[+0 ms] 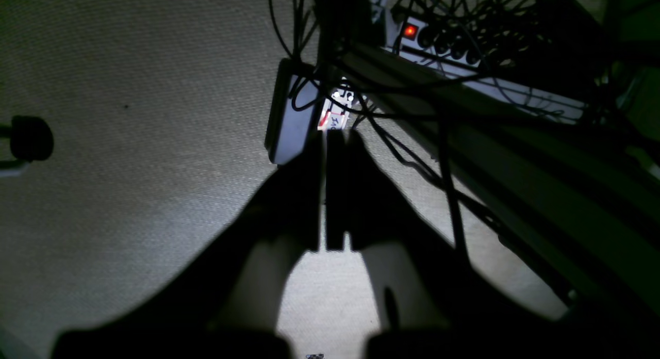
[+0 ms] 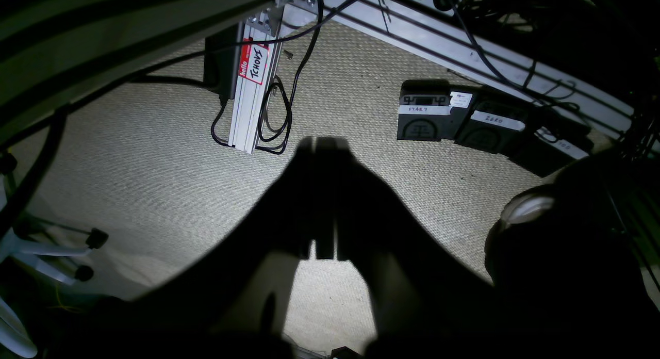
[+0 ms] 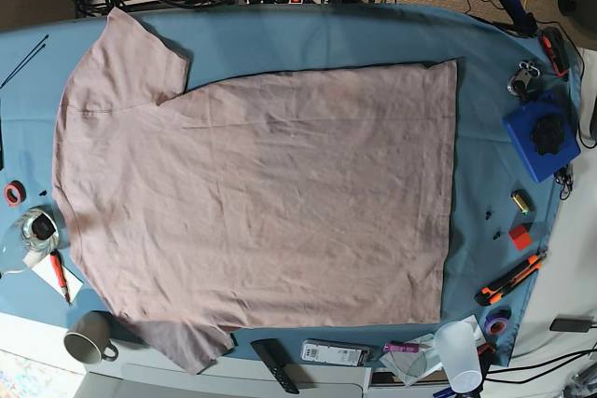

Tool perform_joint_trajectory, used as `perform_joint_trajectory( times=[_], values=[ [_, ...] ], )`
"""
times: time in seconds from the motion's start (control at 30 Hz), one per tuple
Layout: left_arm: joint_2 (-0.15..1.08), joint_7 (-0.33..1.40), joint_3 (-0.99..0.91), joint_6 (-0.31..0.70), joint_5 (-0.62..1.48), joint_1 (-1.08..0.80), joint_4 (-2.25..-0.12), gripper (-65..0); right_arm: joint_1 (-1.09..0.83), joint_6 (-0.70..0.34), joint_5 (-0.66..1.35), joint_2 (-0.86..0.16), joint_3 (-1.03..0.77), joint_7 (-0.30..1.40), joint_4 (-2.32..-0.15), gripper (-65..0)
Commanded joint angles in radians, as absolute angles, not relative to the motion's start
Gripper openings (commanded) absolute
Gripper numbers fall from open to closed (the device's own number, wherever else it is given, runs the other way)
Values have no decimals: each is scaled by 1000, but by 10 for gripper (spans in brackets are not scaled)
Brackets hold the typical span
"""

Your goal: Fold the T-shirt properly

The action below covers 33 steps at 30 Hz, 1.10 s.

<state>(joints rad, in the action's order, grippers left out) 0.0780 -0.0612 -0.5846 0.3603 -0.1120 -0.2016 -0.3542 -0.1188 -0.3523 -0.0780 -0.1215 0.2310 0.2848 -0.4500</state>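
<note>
While the T-shirt (image 3: 261, 202) lies spread flat on the teal table cloth (image 3: 485, 193), its long axis runs across the base view: collar end and sleeves at that view's left, straight hem at its right. One sleeve reaches toward the far edge of the cloth, the other toward the near edge, where it hangs a little over the cloth's border.

Going left to right around the shirt: a red tape roll (image 3: 13, 193) and a pen (image 3: 58, 272) lie off its collar end, a grey mug (image 3: 89, 337) sits just off the near sleeve, a black remote-like bar (image 3: 275, 364) and a flat packet (image 3: 336, 353) lie along the near side, then a clear plastic cup (image 3: 459, 353). Past the hem sit an orange cutter (image 3: 510, 277), a small red block (image 3: 520, 237) and a blue box (image 3: 541, 140). None of these rests on the fabric.

Neither arm is over the table — both wrist cameras look down at beige carpet (cables and aluminium rails around). The left gripper (image 1: 335, 137) has its jaws pressed together on nothing; the right gripper (image 2: 324, 142) likewise, closed and empty.
</note>
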Motion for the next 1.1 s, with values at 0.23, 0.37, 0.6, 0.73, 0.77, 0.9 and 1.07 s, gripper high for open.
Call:
perform_joint_trajectory(
  times=[0.23,0.37,0.6,0.73,0.77,0.9,1.07],
  values=[
    [84,-71,-585,396,-112,-242,-397,-650,-126,-352,-75,-134,228,314,-458,-650],
    [84,-72,-585,448,-111,-299,-470,-650,-150,-342,-75,-154,227,322,-460,-650],
    [84,-68,-585,483,-13,-422,-640,-650,-294,-342,-12,-231,227,369,-646,-650],
    [84,-67,-585,562,1,-501,-748,-650,-410,-342,44,-302,227,397,-823,-650],
    [84,-68,-585,574,14,-524,-776,-650,-441,-342,53,-320,227,400,-867,-650],
    [84,-67,-585,590,73,-625,-893,-650,-567,-342,69,-384,218,420,-1038,-650],
    [83,-67,-585,590,123,-757,-1056,-650,-733,-342,106,-398,96,445,-1243,-650]
  ],
)
